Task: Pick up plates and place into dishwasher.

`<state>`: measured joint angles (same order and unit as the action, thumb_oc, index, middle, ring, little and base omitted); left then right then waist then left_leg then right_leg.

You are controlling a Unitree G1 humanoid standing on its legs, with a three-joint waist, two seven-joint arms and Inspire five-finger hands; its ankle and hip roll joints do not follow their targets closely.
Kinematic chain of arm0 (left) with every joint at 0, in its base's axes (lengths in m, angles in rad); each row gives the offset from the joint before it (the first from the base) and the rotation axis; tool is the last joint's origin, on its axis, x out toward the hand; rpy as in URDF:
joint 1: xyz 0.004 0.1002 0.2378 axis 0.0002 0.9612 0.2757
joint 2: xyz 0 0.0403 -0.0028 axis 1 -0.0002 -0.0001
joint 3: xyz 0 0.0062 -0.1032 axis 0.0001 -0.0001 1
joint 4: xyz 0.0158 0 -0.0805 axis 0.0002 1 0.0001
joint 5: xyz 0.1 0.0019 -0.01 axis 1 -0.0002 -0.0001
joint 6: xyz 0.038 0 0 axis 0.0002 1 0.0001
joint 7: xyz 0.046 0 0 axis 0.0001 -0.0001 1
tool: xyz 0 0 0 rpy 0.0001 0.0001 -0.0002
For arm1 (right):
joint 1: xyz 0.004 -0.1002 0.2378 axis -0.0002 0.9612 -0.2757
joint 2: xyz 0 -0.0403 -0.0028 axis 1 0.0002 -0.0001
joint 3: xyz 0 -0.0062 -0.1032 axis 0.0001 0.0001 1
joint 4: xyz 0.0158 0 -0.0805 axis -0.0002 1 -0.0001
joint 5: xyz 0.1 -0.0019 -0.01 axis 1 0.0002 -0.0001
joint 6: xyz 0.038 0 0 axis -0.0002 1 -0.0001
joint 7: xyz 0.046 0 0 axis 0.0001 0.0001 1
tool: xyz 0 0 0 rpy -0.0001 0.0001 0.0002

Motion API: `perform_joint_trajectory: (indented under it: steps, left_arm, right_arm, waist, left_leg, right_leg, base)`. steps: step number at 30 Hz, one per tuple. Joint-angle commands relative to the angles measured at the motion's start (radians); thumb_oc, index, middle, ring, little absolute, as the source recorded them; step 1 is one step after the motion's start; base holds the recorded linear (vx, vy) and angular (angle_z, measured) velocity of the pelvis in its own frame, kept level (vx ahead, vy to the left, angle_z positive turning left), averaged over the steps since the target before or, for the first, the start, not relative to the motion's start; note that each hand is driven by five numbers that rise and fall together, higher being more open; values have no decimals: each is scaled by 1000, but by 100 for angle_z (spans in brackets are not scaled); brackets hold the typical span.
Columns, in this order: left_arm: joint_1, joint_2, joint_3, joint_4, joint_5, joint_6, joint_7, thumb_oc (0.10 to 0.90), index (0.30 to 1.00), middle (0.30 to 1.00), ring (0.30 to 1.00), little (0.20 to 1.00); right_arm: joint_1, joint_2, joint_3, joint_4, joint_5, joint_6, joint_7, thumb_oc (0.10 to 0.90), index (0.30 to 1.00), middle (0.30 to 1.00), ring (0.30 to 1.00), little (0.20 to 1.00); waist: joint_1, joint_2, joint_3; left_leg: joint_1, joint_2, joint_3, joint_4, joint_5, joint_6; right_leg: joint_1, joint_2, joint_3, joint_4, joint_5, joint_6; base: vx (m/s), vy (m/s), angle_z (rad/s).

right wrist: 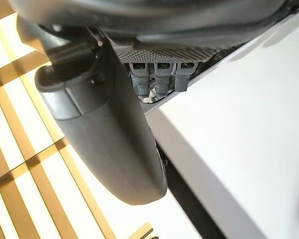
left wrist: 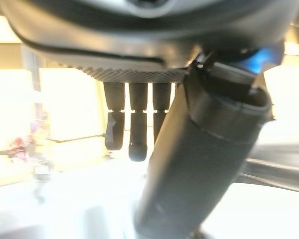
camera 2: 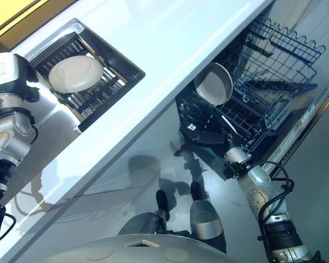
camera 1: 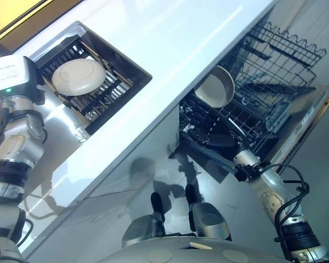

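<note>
Left eye view: right hand [camera 1: 222,140] (fingers hidden, grip unclear) reaches the dishwasher rack [camera 1: 274,66] below a plate [camera 1: 215,87].

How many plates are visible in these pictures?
2: one plate lies on the sink rack; one plate stands in the dishwasher rack. Others may be hidden.

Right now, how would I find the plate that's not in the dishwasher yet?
Find the white countertop, then the dark sink sunk into it. A metal rack sits inside, and the round cream plate lies upside down on it. The other cream dish stands tilted in the dishwasher's wire basket.
</note>
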<state>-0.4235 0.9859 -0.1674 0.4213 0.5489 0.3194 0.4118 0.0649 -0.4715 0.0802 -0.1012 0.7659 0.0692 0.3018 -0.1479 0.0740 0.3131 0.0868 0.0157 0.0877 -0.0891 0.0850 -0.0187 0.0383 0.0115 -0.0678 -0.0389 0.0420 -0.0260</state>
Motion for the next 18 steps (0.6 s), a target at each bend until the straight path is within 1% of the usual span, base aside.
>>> perform_joint_trajectory:
  steps: [1, 5, 12, 13, 14, 15, 17, 18]
  left_arm:
    - [18, 131, 104, -18, 30, -8, 107, 100, 300, 300, 300, 200]
    - [39, 128, 129, -40, 20, -22, 107, 100, 300, 300, 300, 200]
    - [52, 119, 131, -51, 6, -34, 111, 100, 300, 300, 300, 200]
    - [52, 113, 133, -48, -17, -55, 114, 385, 545, 545, 545, 485]
    - [53, 113, 133, -54, -48, -66, 110, 690, 806, 806, 806, 790]
    - [55, 105, 136, -60, -53, -73, 101, 800, 900, 900, 900, 900]
    - [51, 91, 133, -73, -92, -94, 93, 800, 900, 900, 900, 900]
    - [50, 89, 133, -75, -89, -96, 92, 800, 900, 900, 900, 900]
  right_arm:
    - [8, 21, -21, -69, 43, -79, 66, 800, 900, 900, 900, 900]
    - [7, 24, -22, -77, 44, -63, 63, 800, 900, 900, 900, 900]
    - [7, 22, -23, -68, 46, -56, 63, 800, 900, 900, 900, 900]
    - [9, 20, -22, -62, 47, -58, 66, 800, 900, 900, 900, 900]
    - [12, 20, -24, -61, 48, -59, 66, 800, 900, 900, 900, 900]
    - [13, 23, -23, -63, 45, -59, 62, 800, 900, 900, 900, 900]
    - [14, 22, -20, -65, 49, -59, 55, 800, 900, 900, 900, 900]
    - [14, 22, -20, -64, 50, -61, 54, 800, 900, 900, 900, 900]
  waist:
    - [2, -16, -174]
    - [4, -17, -184]
    - [5, -18, -192]
    - [5, -18, -195]
    - [4, -18, -196]
    - [3, -18, -197]
    - [1, -19, -198]
    - [1, -19, -198]
  left_leg:
    - [14, -99, 34, 38, -137, 24]
    - [22, -97, 34, 31, -136, 23]
    - [30, -96, 32, 26, -135, 22]
    - [33, -95, 32, 22, -134, 22]
    - [34, -95, 33, 21, -133, 21]
    - [35, -95, 34, 21, -133, 22]
    - [36, -94, 36, 19, -133, 22]
    - [37, -94, 36, 19, -133, 23]
  right_leg:
    - [19, -9, -9, 38, -102, 106]
    - [27, -7, -9, 31, -101, 106]
    - [35, -5, -6, 26, -101, 106]
    - [38, -3, -7, 24, -100, 106]
    - [38, -4, -6, 23, -100, 107]
    - [39, -3, -7, 23, -99, 107]
    - [40, -3, -6, 22, -101, 108]
    - [40, -2, -6, 23, -101, 107]
  base:
    - [-10, -13, 4]
    - [-5, -5, 2]
    - [0, -1, -1]
    - [0, 0, 0]
    - [0, 0, 0]
    - [0, 0, 0]
    - [0, 0, 0]
    - [0, 0, 0]
